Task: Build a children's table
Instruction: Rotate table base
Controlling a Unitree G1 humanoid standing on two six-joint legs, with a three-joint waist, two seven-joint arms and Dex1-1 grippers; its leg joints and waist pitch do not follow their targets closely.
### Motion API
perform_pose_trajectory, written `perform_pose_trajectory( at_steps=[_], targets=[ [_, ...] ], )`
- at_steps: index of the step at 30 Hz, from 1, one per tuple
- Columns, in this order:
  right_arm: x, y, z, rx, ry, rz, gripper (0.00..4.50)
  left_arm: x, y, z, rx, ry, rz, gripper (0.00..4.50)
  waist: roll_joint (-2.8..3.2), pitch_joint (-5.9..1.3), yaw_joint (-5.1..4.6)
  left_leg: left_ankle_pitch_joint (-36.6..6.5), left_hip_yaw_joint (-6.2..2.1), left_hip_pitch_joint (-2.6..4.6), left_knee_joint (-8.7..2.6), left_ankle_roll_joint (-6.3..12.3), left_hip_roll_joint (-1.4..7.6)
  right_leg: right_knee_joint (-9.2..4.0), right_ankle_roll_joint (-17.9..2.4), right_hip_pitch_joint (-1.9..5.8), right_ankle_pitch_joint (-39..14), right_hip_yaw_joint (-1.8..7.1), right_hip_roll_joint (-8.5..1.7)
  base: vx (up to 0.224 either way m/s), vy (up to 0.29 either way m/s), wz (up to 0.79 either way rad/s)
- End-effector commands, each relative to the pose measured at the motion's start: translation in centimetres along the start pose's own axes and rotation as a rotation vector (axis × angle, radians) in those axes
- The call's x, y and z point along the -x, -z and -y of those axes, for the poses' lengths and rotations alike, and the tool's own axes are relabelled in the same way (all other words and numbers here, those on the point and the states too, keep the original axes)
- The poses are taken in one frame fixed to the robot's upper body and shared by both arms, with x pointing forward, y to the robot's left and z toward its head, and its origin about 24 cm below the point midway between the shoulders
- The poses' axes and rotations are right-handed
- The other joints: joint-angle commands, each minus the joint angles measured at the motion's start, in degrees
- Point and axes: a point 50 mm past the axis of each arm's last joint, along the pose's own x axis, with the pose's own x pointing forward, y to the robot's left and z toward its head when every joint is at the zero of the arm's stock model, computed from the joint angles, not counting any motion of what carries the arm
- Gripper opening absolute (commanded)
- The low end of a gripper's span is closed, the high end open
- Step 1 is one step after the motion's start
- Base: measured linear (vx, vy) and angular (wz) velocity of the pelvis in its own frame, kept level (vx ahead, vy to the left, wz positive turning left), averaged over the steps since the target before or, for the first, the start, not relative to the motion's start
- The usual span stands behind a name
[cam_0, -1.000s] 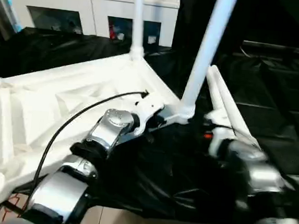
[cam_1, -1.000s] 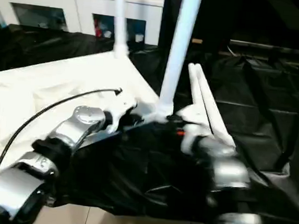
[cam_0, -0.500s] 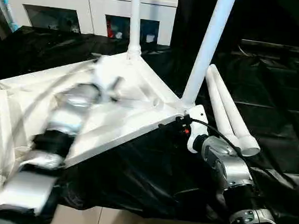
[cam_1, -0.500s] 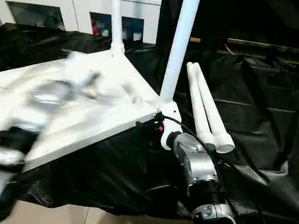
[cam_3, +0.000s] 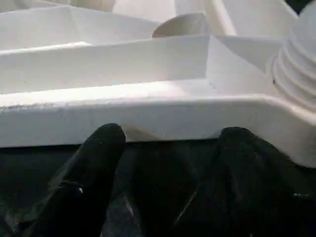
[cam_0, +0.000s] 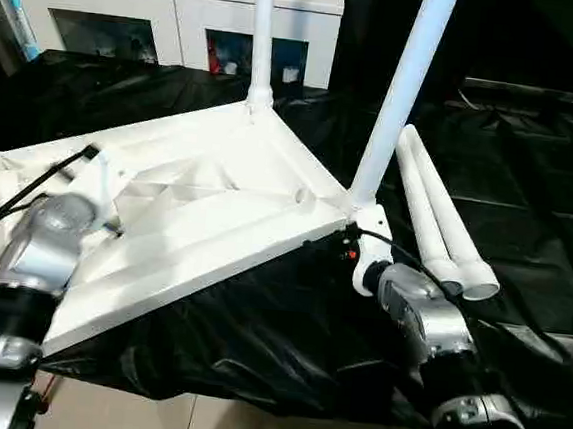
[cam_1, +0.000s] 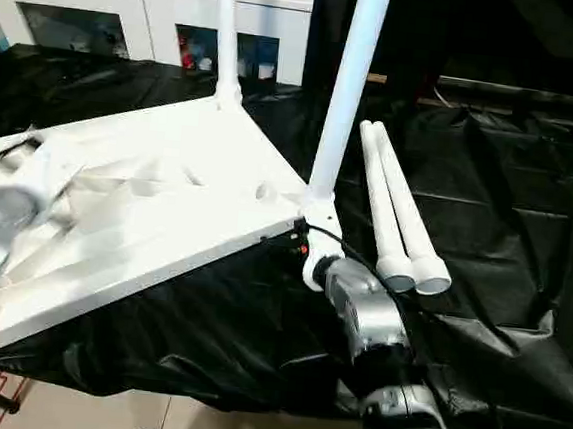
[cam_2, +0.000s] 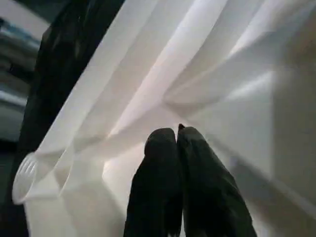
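Upturned tabletop [cam_0: 197, 207] bears two upright legs [cam_0: 397, 94].

The tabletop [cam_0: 196, 217] is laid underside-up on the sheet-covered surface [cam_0: 529, 196], tilted. Two legs are stood upright in its far sockets: one [cam_0: 261, 32] at the back corner, another [cam_0: 403, 84] at the right corner. Two loose legs [cam_0: 436, 223] are laid side by side just right of it. A cabinet [cam_0: 174, 14] is set behind. The right gripper [cam_3: 163, 163] is placed just under the near-right edge, the left gripper [cam_2: 175, 143] moving above the ribs on the left.
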Motion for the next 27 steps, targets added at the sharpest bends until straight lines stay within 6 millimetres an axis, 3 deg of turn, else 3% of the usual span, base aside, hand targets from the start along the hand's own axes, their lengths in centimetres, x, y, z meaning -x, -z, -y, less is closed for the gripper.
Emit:
perform_pose_trajectory(
  at_steps=[1, 7, 9, 16, 18, 19, 20, 23, 27],
  targets=[
    [-0.2, -0.4, 0.0, 0.005, 0.008, 0.006, 3.11, 0.3, 0.1, -0.4, -0.056, -0.013, -0.028, 0.0, 1.0, -4.22, -0.04, -12.23, -0.69, 1.36, -3.79, 0.2, 1.06, -2.95, -13.06, 2.97, -7.38, 2.14, -2.24, 0.0, 0.0, 0.0],
    [-0.4, -0.4, 0.1, 0.005, 0.015, 0.003, 2.65, 0.6, 1.0, 0.2, -0.046, 0.048, -0.062, 0.0, 0.97, -4.28, -0.06, -11.51, -0.63, 1.36, -3.66, 0.47, 0.96, -2.9, -13.62, 2.96, -6.88, 2.17, -2.32, 0.0, 0.0, 0.0],
    [-0.6, -0.4, 0.1, 0.007, 0.008, -0.003, 2.44, 0.9, 0.7, 2.0, 0.007, 0.219, -0.048, 0.0, 0.7, -4.21, 0.05, -11.56, -0.57, 1.41, -3.71, 0.49, 1.06, -2.99, -13.9, 2.86, -7.88, 2.22, -2.42, 0.0, 0.0, 0.0],
    [-1.0, -0.5, 0.1, 0.011, 0.008, -0.013, 1.82, 1.9, 0.2, 3.7, 0.013, 0.468, -0.015, 0.0, 0.86, -4.08, 0.04, -13.13, -0.63, 1.42, -3.85, -0.08, 1.04, -3.01, -13.66, 2.84, -9.45, 2.26, -2.38, 0.0, 0.0, 0.0],
    [-1.1, -0.6, 0.1, 0.009, 0.007, -0.011, 1.78, 2.7, -0.2, 4.8, -0.023, 0.618, 0.043, 0.0, 0.4, -4.12, 0.12, -12.67, -0.62, 1.43, -3.86, -0.01, 1.09, -2.97, -13.81, 2.86, -9.46, 2.29, -2.46, 0.0, 0.0, 0.0],
    [-1.2, -0.7, 0.1, 0.009, 0.007, -0.011, 1.69, 3.0, -0.4, 5.1, -0.039, 0.658, 0.06, 0.0, 0.64, -4.13, 0.18, -12.33, -0.62, 1.41, -3.82, 0.07, 1.06, -2.84, -13.97, 2.83, -9.2, 2.33, -2.48, 0.0, 0.0, 0.0],
    [-1.3, -0.7, -0.1, 0.007, -0.002, -0.011, 1.44, 3.9, -0.6, 5.9, -0.055, 0.801, 0.082, 0.0, 0.55, -4.1, 0.11, -12.22, -0.61, 1.41, -3.87, 0.04, 1.1, -2.73, -14.1, 2.8, -9.32, 2.33, -2.45, 0.0, 0.0, 0.0],
    [-1.6, -0.8, -0.4, 0.013, -0.019, -0.014, 1.26, 5.4, -1.7, 6.9, -0.114, 1.0, 0.197, 0.0, 0.52, -4.0, 0.0, -12.44, -0.48, 1.44, -3.92, -0.19, 1.05, -2.73, -14.09, 2.76, -9.2, 2.41, -2.35, 0.0, 0.0, 0.0],
    [-1.8, -0.8, -0.5, 0.015, -0.029, -0.013, 0.89, 6.1, -2.5, 7.6, -0.126, 1.107, 0.26, 0.0, 0.38, -4.01, -0.31, -12.39, -0.42, 1.28, -3.88, -0.43, 0.95, -2.6, -13.91, 3.02, -9.1, 2.49, -2.39, 0.0, 0.0, 0.0]
  ],
)
